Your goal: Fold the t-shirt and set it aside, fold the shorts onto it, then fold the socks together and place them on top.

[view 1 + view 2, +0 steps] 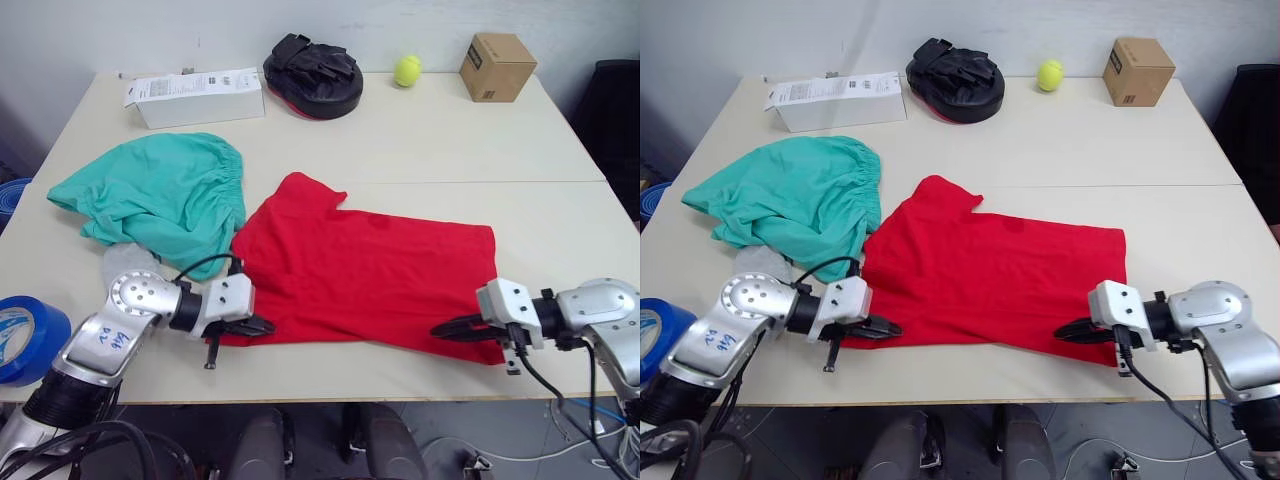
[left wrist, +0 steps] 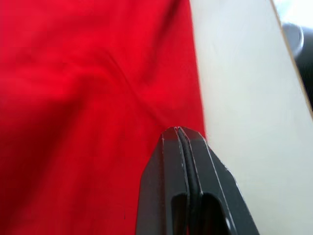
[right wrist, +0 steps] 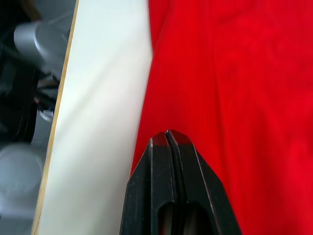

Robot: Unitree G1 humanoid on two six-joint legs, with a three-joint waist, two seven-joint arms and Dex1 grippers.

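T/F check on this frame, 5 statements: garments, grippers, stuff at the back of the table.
1. The t-shirt lies spread on the table. True.
2. The shorts are folded on top of the t-shirt. False: they lie bunched beside it, at its left end.
3. Both grippers are wide open. False: the left gripper and right gripper have their fingers pressed together at the t-shirt's near edge.
4. A tennis ball sits beside a cardboard box. True.
5. The t-shirt is blue. False: red.
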